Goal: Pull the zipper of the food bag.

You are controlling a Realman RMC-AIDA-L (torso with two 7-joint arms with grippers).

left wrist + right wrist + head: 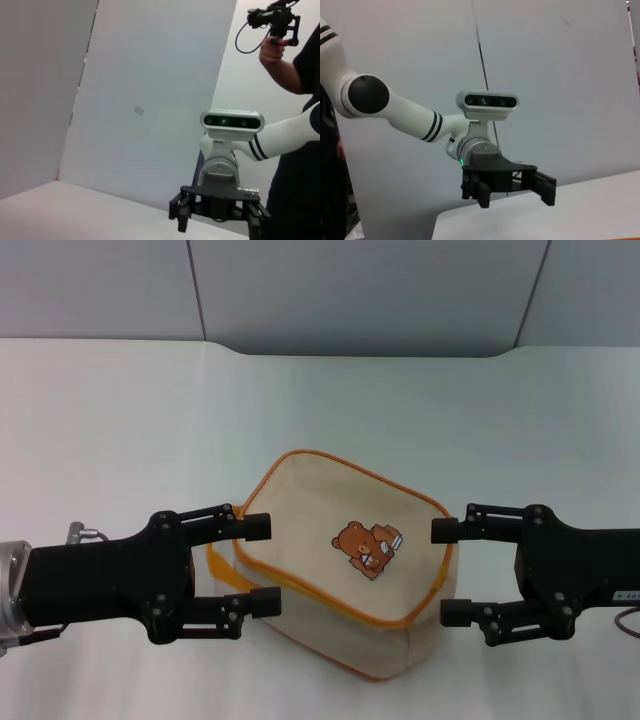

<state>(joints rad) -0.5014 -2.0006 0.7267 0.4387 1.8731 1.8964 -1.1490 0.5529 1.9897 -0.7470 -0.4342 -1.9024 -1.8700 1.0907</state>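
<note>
The beige food bag with a brown bear print lies on the white table in the head view, low and central. The orange zipper band runs around its top panel; no silver pull tab shows. An orange strip at the bag's left side sits between my left gripper's fingers. My left gripper is open at the bag's left end, and it also shows in the right wrist view. My right gripper is open at the bag's right end, and it also shows in the left wrist view. Neither holds anything.
The white table stretches behind and beside the bag. Grey wall panels stand at the back. A person holding a black device stands behind my right arm in the left wrist view.
</note>
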